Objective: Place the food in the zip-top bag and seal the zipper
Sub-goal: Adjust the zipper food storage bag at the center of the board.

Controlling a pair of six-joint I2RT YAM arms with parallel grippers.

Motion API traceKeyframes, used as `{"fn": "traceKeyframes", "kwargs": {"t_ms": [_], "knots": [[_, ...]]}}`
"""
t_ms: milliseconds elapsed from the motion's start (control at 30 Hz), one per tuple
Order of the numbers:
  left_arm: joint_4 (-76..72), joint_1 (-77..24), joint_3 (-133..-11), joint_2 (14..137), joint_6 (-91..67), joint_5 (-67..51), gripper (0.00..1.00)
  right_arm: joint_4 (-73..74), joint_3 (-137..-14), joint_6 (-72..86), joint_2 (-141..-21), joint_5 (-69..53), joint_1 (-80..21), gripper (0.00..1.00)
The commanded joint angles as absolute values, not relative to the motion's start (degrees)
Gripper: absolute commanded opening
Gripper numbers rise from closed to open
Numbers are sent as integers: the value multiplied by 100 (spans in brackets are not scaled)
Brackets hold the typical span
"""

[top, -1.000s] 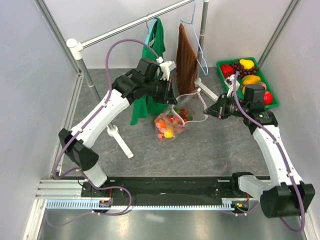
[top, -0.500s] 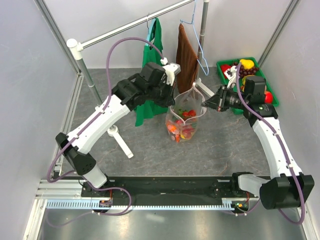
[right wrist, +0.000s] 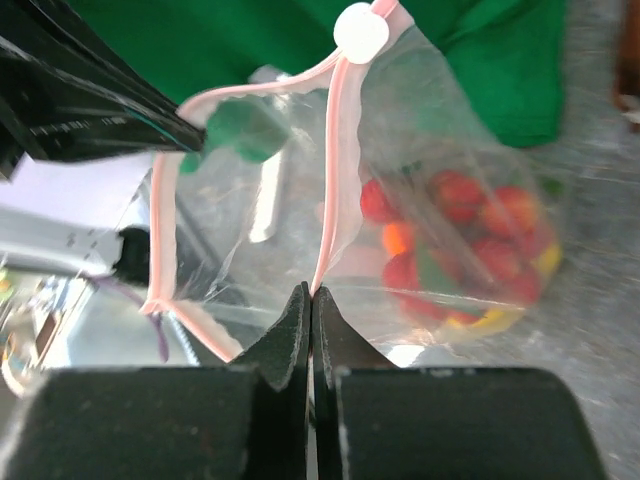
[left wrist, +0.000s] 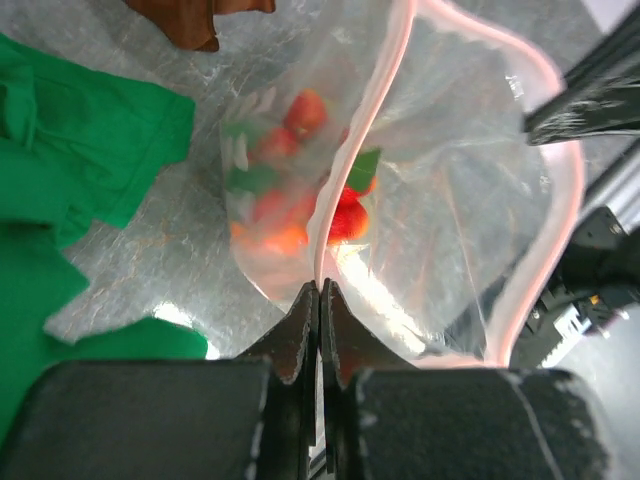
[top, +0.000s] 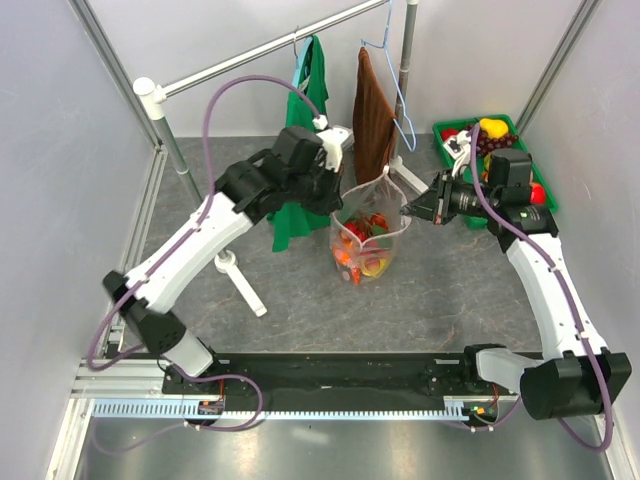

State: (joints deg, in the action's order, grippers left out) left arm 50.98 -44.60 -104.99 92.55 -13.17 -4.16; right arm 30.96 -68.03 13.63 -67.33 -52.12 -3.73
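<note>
- Top external view: the clear zip-top bag hangs upright between the two arms over the middle of the grey table (top: 300,300). Its bottom is low, and I cannot tell whether it touches the surface.
- The left gripper (left wrist: 320,300) has its jaws together, pinching the thin pink zipper strip (left wrist: 346,165) on one side of the mouth. The right gripper (right wrist: 311,298) is likewise clamped on the strip at the opposite side.
- The mouth gapes as a loop between the two pinches. Glossy red, orange, yellow and green toy food (top: 363,252) lies bunched in the bag's lower half.
- More toy pieces (top: 492,128) sit in the green plastic tray (top: 438,130) at the back right, so loading looks unfinished.
- Risk: each hold is only a thin pinch on slick film. The weight of the contents could drag the strip out of one pinch, tipping the bag and spilling the load.
- Risk: pulling the arms further apart could tear the rim or flatten the mouth before sealing is wanted.
- Room: the hanging green cloth (top: 288,222) and the brown towel (top: 372,120) are close behind the bag, and the tray is just behind the right arm. The table is bare in front.
</note>
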Motion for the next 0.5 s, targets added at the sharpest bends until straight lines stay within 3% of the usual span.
{"fn": "traceKeyframes", "kwargs": {"t_ms": [0, 200, 333, 467], "knots": [[5194, -4447, -10310, 8342, -914, -650, 2, 3006, -7040, 1309, -6337, -6028, -694, 0], [5361, -4447, -10485, 8402, -888, -563, 2, 3198, -7260, 1363, -6407, -5661, -747, 0], [5283, -4447, -10687, 8788, -1002, -545, 2, 3734, -7435, 766, -6880, -4495, -694, 0], [5072, -4439, -10688, 9148, -1247, -431, 2, 3753, -7488, 326, -7268, -4070, -501, 1]]}}
